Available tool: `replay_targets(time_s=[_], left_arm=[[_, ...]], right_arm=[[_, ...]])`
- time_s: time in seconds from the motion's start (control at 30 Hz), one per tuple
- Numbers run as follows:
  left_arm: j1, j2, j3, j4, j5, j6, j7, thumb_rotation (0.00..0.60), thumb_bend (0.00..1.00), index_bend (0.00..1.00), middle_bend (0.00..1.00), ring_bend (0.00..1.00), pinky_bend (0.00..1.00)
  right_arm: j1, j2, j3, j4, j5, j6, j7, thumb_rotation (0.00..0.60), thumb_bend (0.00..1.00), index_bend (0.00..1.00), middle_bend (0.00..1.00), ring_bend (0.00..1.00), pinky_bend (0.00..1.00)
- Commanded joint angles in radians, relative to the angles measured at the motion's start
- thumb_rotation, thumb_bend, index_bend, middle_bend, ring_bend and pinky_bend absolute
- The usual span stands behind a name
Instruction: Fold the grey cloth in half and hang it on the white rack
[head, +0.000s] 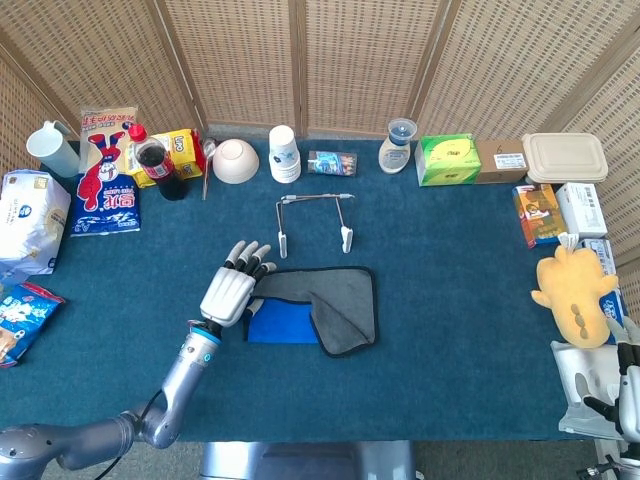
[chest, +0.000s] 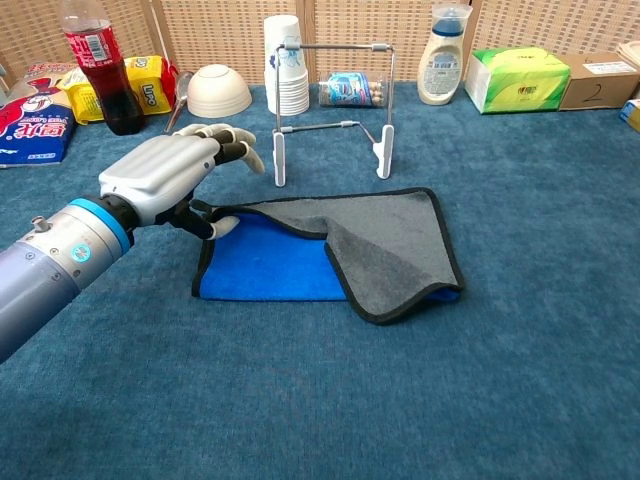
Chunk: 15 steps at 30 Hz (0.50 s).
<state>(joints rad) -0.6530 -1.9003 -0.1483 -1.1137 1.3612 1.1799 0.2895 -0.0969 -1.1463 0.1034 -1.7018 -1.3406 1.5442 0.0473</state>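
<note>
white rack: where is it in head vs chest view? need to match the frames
Head view: white rack sits just above centre, directly behind the grey cloth.
Chest view: white rack stands at top centre, upright, behind the grey cloth.
Shared landmark: the stack of paper cups behind the rack's left leg.

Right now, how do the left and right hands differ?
The left hand is out over the table at the far-left corner of the grey cloth, gripping its lifted edge; the right hand sits off the table's right edge, holding nothing visible. The left shows in both views, the right only at the head view's margin.
</note>
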Motion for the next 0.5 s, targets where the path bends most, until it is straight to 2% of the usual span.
replay_targets(time_s=[0.03, 0.3, 0.5], left_arm=[[0.005, 0.008, 0.0, -0.006, -0.008, -0.004, 0.024, 0.6, 0.25, 0.26, 0.11, 0.0, 0.0], [0.015, 0.025, 0.0, -0.02, -0.021, 0.0, 0.112, 0.6, 0.31, 0.26, 0.1, 0.0, 0.0], [0.018, 0.042, 0.008, -0.081, -0.022, -0.024, 0.085, 0.6, 0.32, 0.28, 0.11, 0.0, 0.0]], right_arm=[[0.001, -0.001, 0.0, 0.0, 0.0, -0.002, 0.0, 0.6, 0.32, 0.04, 0.03, 0.0, 0.0], [-0.001, 0.002, -0.001, -0.001, -0.002, 0.003, 0.002, 0.6, 0.32, 0.04, 0.03, 0.0, 0.0], [-0.004, 0.003, -0.002, -0.001, -0.004, 0.007, 0.007, 0.6, 0.32, 0.04, 0.03, 0.0, 0.0]])
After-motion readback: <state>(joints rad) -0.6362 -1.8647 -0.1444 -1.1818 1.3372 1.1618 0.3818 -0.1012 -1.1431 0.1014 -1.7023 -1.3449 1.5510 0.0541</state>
